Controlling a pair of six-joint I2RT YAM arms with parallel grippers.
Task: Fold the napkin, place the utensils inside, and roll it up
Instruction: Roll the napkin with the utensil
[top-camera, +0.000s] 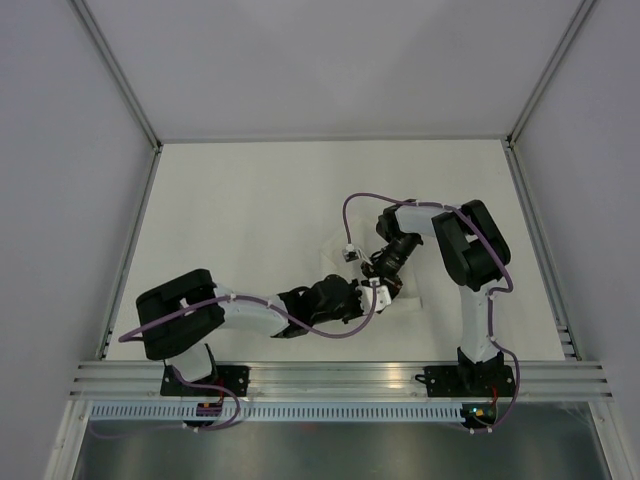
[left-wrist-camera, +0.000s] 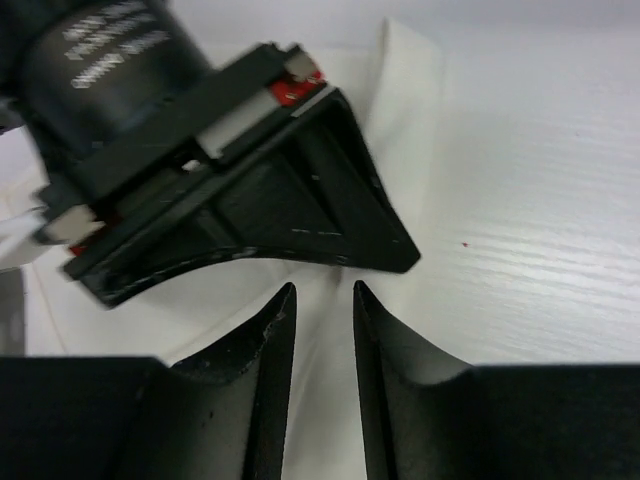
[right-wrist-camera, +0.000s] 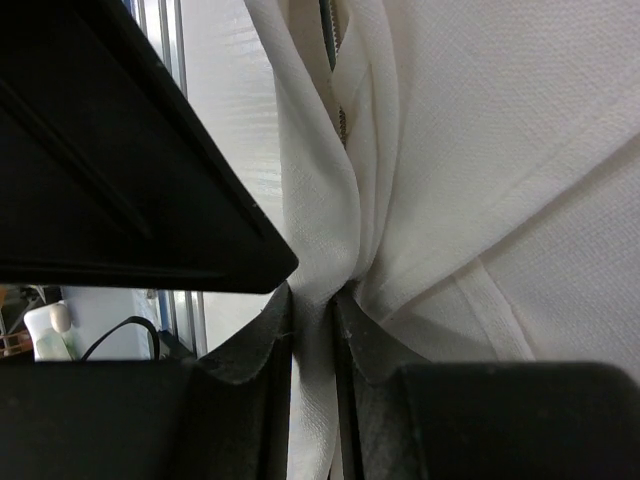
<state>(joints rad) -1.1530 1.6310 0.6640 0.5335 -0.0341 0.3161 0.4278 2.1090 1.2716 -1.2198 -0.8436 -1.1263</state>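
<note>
The white napkin (right-wrist-camera: 480, 130) lies bunched in folds mid-table, faint in the top view (top-camera: 333, 255). My right gripper (right-wrist-camera: 312, 295) is shut on a raised fold of it. A thin grey strip with a toothed edge (right-wrist-camera: 340, 105), seemingly the knife blade, shows inside the fold just beyond the fingers; its handle is hidden. My left gripper (left-wrist-camera: 323, 290) has its fingers close around a ridge of the napkin (left-wrist-camera: 400, 90), right beside one of the right gripper's fingers (left-wrist-camera: 330, 190). In the top view the left gripper (top-camera: 364, 291) and right gripper (top-camera: 384, 276) meet over the cloth.
Pale tabletop (left-wrist-camera: 540, 200) lies to the right of the napkin. White enclosure walls with metal corner posts (top-camera: 130, 210) ring the table. A slotted aluminium rail (top-camera: 330, 375) runs along the near edge by the arm bases.
</note>
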